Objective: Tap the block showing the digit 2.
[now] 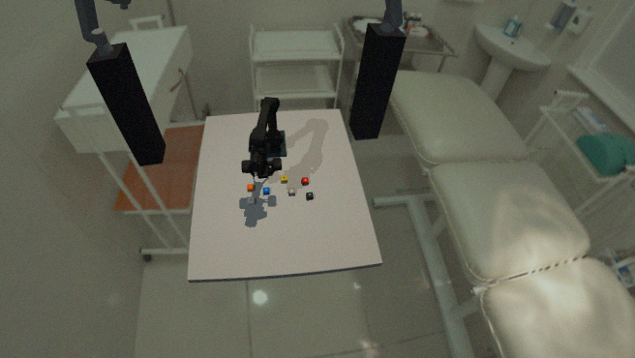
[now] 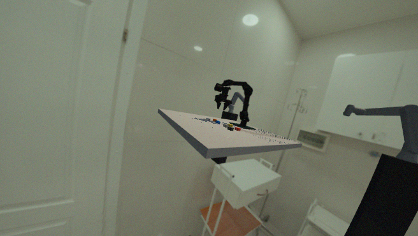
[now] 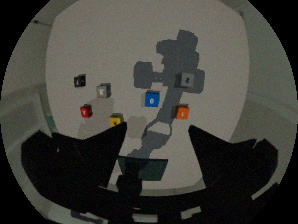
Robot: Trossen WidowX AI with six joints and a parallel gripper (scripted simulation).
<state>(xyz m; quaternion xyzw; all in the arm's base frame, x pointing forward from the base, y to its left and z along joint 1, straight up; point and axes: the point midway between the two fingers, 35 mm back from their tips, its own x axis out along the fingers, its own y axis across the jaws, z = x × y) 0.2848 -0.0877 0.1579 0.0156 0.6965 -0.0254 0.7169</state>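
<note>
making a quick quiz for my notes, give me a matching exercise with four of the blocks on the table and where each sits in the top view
Things:
1. orange block
2. red block
3. black block
4. grey block

Places, top view:
A. right end of the back row, just behind the black block
B. in the dark shadow, nearest the table's front edge on the left
C. front right of the group
D. far left, beside the blue block, just in front of the open gripper

Pairs: 1-D, 2-A, 3-C, 4-B
</note>
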